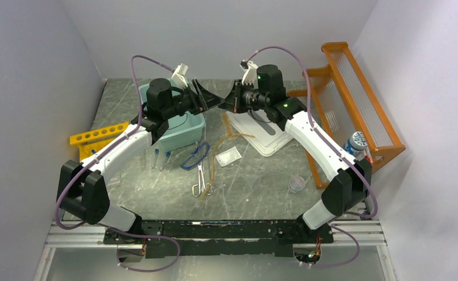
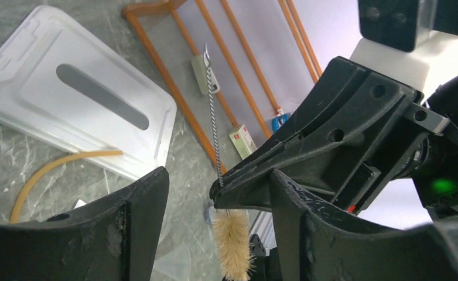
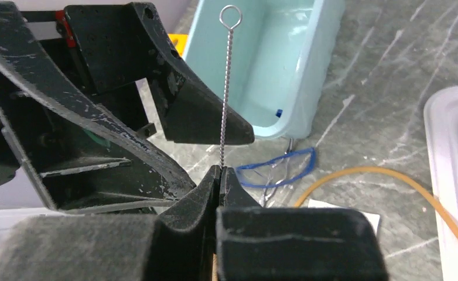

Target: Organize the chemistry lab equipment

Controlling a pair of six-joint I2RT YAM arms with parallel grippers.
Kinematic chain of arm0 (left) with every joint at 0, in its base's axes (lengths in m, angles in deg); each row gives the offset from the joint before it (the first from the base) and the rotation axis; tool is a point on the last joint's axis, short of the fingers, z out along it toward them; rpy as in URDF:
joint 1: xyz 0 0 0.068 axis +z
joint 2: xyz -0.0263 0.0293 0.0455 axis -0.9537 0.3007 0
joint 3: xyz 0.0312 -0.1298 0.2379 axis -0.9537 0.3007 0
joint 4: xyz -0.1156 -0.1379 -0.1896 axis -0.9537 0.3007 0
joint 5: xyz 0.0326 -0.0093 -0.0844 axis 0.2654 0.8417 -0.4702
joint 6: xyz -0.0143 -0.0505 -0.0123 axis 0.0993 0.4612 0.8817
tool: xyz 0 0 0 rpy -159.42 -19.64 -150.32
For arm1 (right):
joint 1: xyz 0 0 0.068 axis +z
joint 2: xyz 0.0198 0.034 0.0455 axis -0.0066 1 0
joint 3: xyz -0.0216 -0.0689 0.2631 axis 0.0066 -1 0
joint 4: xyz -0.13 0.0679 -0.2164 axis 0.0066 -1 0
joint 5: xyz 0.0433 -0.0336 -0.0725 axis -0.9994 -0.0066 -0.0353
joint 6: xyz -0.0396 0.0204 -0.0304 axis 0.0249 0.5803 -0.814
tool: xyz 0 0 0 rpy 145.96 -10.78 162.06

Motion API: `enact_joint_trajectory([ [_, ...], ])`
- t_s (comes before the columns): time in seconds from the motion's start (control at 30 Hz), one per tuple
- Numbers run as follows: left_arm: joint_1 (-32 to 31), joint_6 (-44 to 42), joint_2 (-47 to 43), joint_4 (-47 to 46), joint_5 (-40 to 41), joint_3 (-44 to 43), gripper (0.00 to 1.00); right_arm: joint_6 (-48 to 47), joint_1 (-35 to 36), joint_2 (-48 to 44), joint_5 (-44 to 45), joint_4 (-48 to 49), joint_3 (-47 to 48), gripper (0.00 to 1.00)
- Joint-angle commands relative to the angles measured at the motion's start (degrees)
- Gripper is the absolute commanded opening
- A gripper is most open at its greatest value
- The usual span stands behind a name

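My right gripper (image 3: 219, 173) is shut on the twisted wire handle of the small brush (image 3: 225, 88) and holds it in the air above the table's back middle. The tan bristles (image 2: 233, 243) hang below its tips. My left gripper (image 2: 221, 228) is open, with its fingers (image 2: 139, 222) on either side of the brush and the right gripper's tips, touching neither. In the top view the two grippers, left (image 1: 206, 100) and right (image 1: 226, 103), meet tip to tip. Silver forceps (image 1: 200, 175), blue-framed safety glasses, tan tubing (image 1: 221, 146) and test tubes (image 1: 156, 158) lie on the table.
A teal bin (image 1: 183, 126) sits under the left arm, with the yellow tube rack (image 1: 98, 136) to its left. A white tray (image 1: 267, 137), a small packet (image 1: 228, 156) and a clear cup (image 1: 297, 184) lie to the right. The orange shelf (image 1: 355, 99) stands at the right wall.
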Motion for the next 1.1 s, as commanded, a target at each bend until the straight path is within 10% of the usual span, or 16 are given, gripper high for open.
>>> enact_joint_trajectory([
  [0.0, -0.1, 0.9, -0.8, -4.3, 0.3, -0.8, 0.63, -0.9, -0.2, -1.6, -11.3, 5.3, -0.9, 0.00],
  [0.2, -0.1, -0.5, -1.9, -3.8, 2.8, -0.3, 0.28, -1.3, -0.2, -1.3, -13.8, 6.4, -1.7, 0.00],
  [0.47, -0.2, -2.1, -1.1, -1.5, 4.1, -0.8, 0.28, -0.5, -0.2, -0.2, -16.4, 9.0, -2.5, 0.00],
  [0.7, -0.1, -4.2, 0.0, -1.5, 2.6, -1.8, 0.05, 0.3, -0.2, 1.0, -13.5, 9.0, -2.2, 0.00],
  [0.9, 2.9, -11.2, 2.0, 8.9, 5.3, -8.4, 0.05, 0.8, -0.5, 0.3, -7.6, 9.2, -2.0, 0.51],
  [1.07, 9.7, -15.6, 7.4, 20.2, 3.0, -18.0, 0.05, 0.6, -2.0, -1.8, -1.5, 9.8, -2.0, 0.60],
])
